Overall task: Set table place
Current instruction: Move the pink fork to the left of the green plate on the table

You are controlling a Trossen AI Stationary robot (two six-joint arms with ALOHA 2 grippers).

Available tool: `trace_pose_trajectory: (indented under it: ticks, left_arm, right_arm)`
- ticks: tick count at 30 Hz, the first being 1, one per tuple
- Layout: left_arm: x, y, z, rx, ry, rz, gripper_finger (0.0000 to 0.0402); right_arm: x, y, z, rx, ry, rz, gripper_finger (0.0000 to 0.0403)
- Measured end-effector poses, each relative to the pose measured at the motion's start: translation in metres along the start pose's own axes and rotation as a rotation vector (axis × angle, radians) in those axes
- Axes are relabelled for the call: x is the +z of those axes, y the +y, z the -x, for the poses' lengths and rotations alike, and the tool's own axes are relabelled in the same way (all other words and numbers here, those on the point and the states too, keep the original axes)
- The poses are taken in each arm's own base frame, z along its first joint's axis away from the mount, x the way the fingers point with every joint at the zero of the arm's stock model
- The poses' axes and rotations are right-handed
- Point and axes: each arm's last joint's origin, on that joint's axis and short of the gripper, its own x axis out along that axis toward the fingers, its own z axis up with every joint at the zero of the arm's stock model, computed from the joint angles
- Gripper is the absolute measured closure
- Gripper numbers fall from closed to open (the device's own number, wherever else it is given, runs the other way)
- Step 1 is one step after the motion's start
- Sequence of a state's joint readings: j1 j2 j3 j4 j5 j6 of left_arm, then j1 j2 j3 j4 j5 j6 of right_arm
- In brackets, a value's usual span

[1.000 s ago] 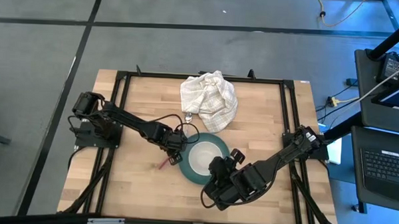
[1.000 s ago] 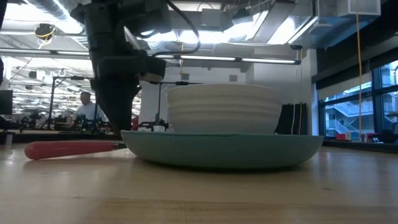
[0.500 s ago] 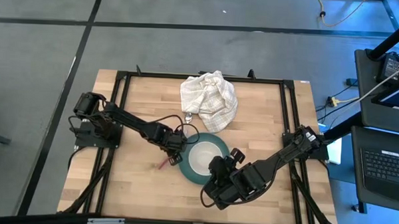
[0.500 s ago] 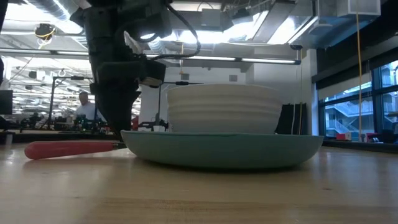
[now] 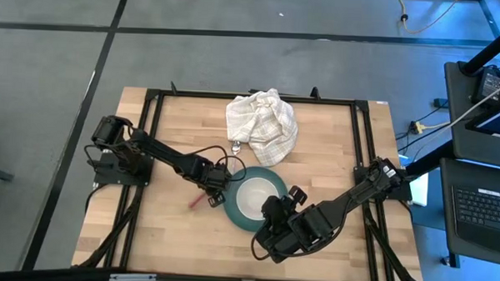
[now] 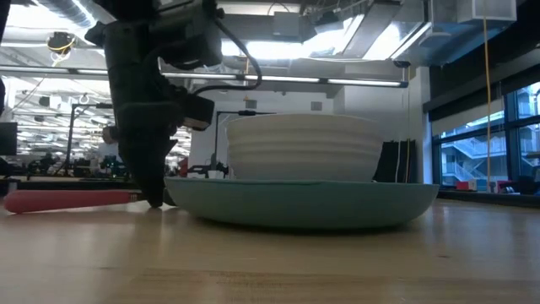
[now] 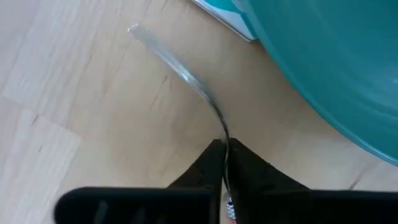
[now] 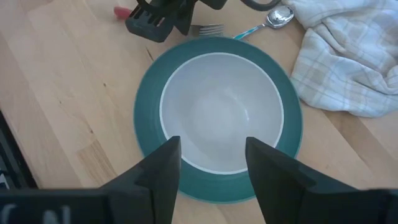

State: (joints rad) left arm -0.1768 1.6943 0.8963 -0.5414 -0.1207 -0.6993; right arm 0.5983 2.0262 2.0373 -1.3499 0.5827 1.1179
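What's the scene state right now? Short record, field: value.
plate: teal plate on the table, mid-front
bowl: white bowl sitting in the plate
fork: red-handled fork held on its edge at the table, just left of the plate
spoon: spoon between the plate and the cloth
cloth: white checked cloth bunched behind the plate
left gripper: left gripper down at the plate's left rim, shut on the fork
right gripper: right gripper open, above the plate's near edge, holding nothing

Grey floor (image 5: 61,59) around; ceiling lights (image 6: 278,42) and windows (image 6: 481,143) behind.
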Motion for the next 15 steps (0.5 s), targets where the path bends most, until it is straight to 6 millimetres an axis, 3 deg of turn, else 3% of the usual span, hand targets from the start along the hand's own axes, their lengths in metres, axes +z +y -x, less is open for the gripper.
trace_pose_trajectory:
  ticks: [7,15]
  left_arm:
    - [-0.007,0.007,0.008,0.074,0.08,0.076,0.0398]
    - [0.005,0.002,0.046,0.27,0.116,0.058,0.04]
  right_arm:
    - [0.0,0.0,0.0,0.0,0.0,-0.004,0.0221]
    - [0.005,-0.002,-0.003,-0.008,0.0,-0.014,0.0221]
